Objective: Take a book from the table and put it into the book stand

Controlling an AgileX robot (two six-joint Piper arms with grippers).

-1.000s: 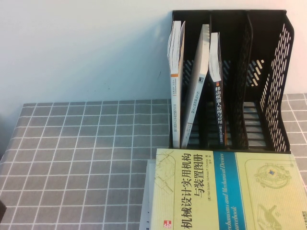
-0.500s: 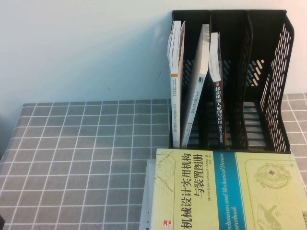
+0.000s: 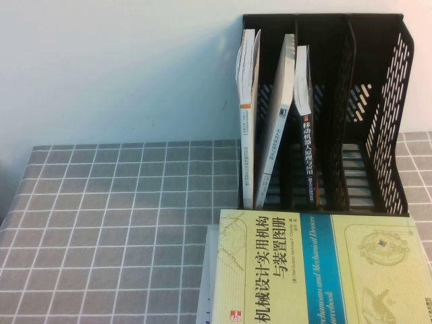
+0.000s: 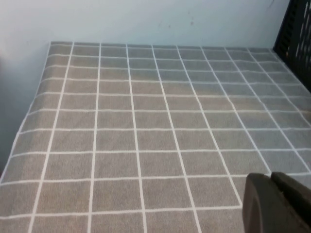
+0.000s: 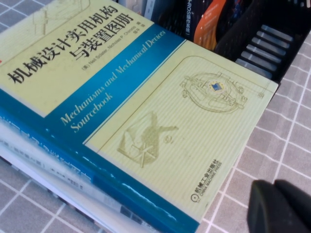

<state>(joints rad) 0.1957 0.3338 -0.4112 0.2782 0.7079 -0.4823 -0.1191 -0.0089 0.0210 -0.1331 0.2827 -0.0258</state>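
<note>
The left gripper (image 4: pixel 275 206) shows only as a dark corner at the lower right of the left wrist view, over bare grid cloth, and I cannot tell whether it is wide or narrow. The one change I can find concerns that arm: a second ago a dark sliver sat at the lower left edge of the high view, half a second ago it was smaller, and now it is gone. I read that as the left arm pulling back out of the scene.

The right gripper (image 5: pixel 282 208) is likewise a dark shape at the lower right of the right wrist view, just beside the corner of the yellow-green book (image 3: pixel 317 270). I cannot tell its state either, and it holds nothing that I can see.

Nothing else has moved. The book (image 3: pixel 307 158) stands in the book stand (image 3: pixel 378 121) at the upper right of the high view, dark spine towards me, to the right of two white-grey books (image 3: pixel 248 115). The yellow-green book lies flat on the table (image 3: pixel 101 223), on a pale stack, at the lower right.

My judgement is that the placing is done and the arms are parking.
</note>
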